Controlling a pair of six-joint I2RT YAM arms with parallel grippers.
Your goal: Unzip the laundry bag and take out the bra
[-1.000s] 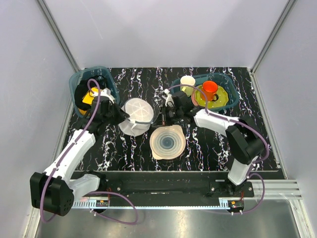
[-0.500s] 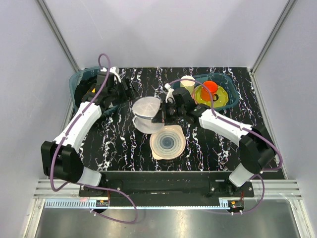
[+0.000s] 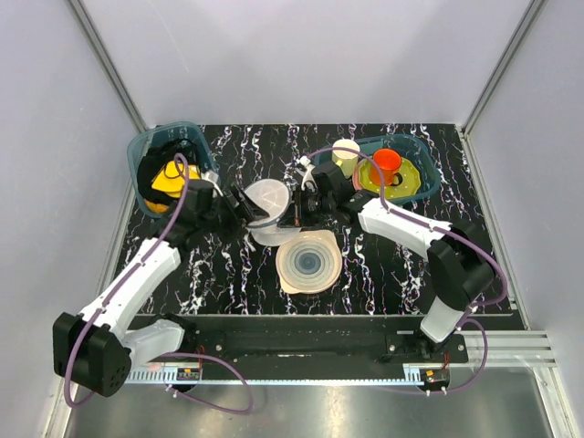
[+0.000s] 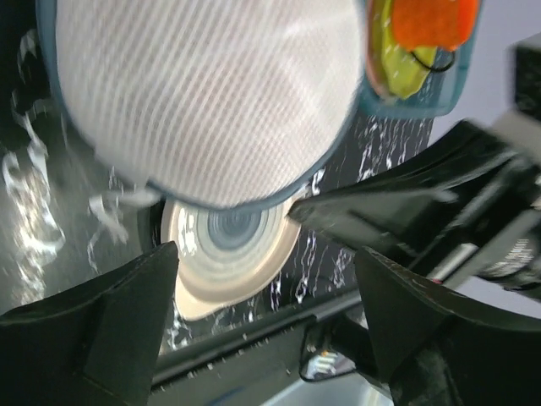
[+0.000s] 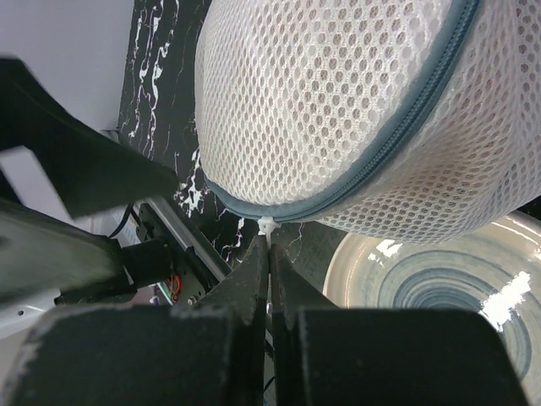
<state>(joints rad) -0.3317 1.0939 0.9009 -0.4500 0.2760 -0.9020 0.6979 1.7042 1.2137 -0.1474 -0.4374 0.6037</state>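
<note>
The laundry bag [image 3: 267,203] is a white mesh dome with a grey-blue zip round its rim, and it sits at the table's middle. It fills the right wrist view as the laundry bag [image 5: 355,110]. My right gripper [image 3: 294,215] is shut on the small white zip pull [image 5: 267,227] at the bag's rim, its jaws pressed together at the right gripper [image 5: 269,244]. My left gripper [image 3: 245,212] stands open just left of the bag. In its wrist view the bag [image 4: 211,93] lies beyond the open left gripper [image 4: 266,254], not between the fingers. The bra is hidden.
A pale round plate with blue-grey rings [image 3: 308,262] lies just in front of the bag. A teal bin [image 3: 146,151] at the back left holds a yellow garment [image 3: 169,178]. Another teal bin [image 3: 422,173] at the back right holds an orange cup [image 3: 387,164] and a cream cup [image 3: 346,151].
My left gripper let go of the bag and opened, swung back toward the left bin, then returned to the bag's left side. The right gripper stayed shut at the rim.
</note>
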